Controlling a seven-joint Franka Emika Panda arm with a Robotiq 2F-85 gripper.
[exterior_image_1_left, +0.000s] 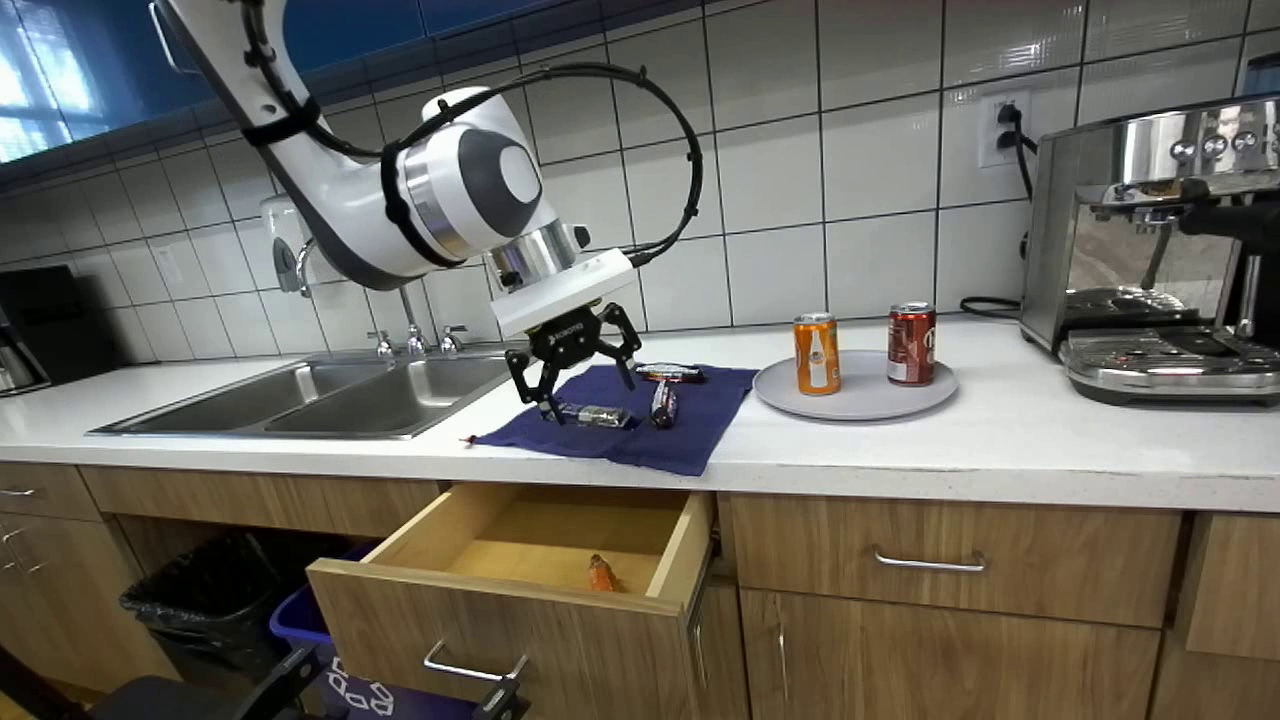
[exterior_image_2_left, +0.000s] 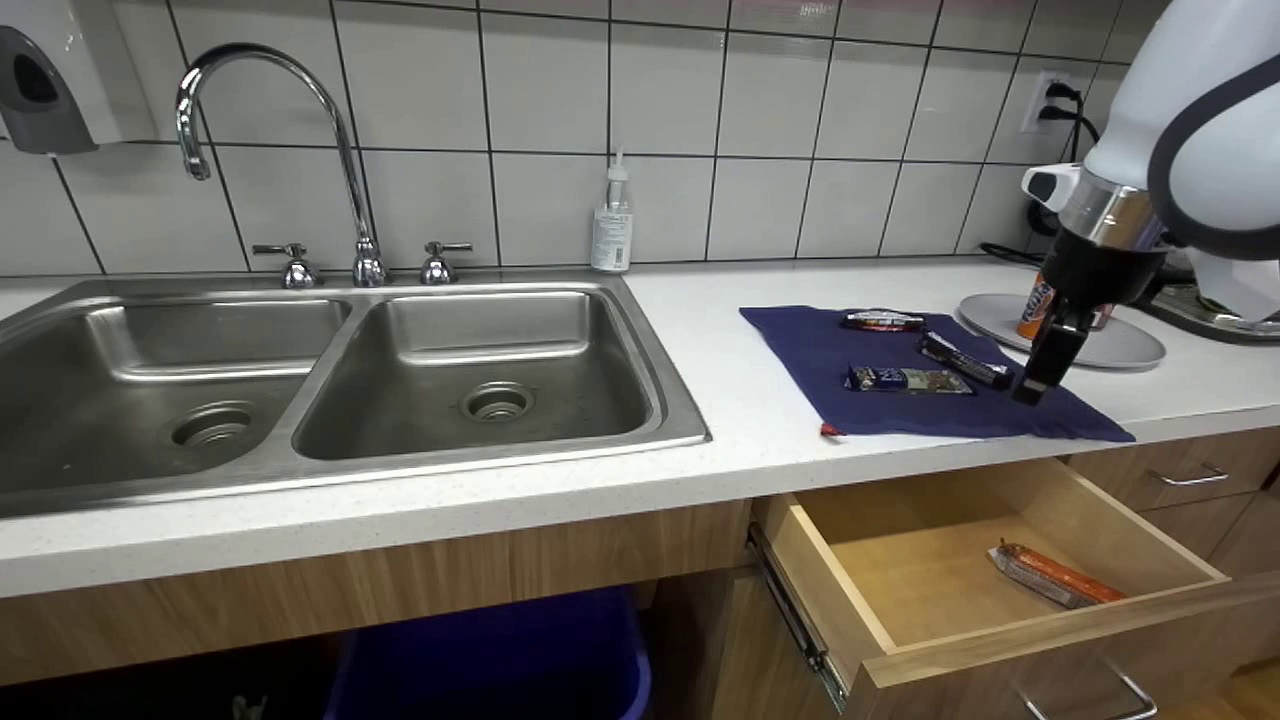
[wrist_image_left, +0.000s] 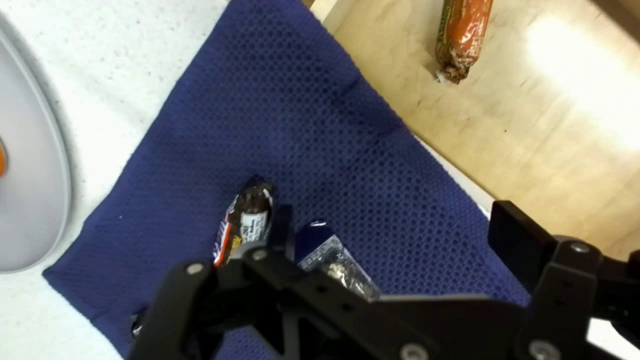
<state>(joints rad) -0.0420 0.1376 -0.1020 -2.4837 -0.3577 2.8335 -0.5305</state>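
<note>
Got my pincer (exterior_image_1_left: 590, 393) spread wide right now with nothing in it, hanging over a dark blue cloth (exterior_image_1_left: 690, 445) on the white counter (exterior_image_1_left: 1000, 445). Lying on that cloth, all pretty near it: a part-clear bar (exterior_image_2_left: 908, 380), a dark brown bar (exterior_image_2_left: 965, 361) and a third bar (exterior_image_2_left: 882, 320) with some red on its wrapper. I'm not touching any of them. There's also an orange-wrapped bar (exterior_image_2_left: 1057, 575) sitting in the pulled-out drawer (exterior_image_2_left: 920, 560) below. Beside the cloth there's a gray plate (exterior_image_1_left: 862, 390) with an orange can (exterior_image_1_left: 818, 360) and a red can (exterior_image_1_left: 912, 345), both upright.
</note>
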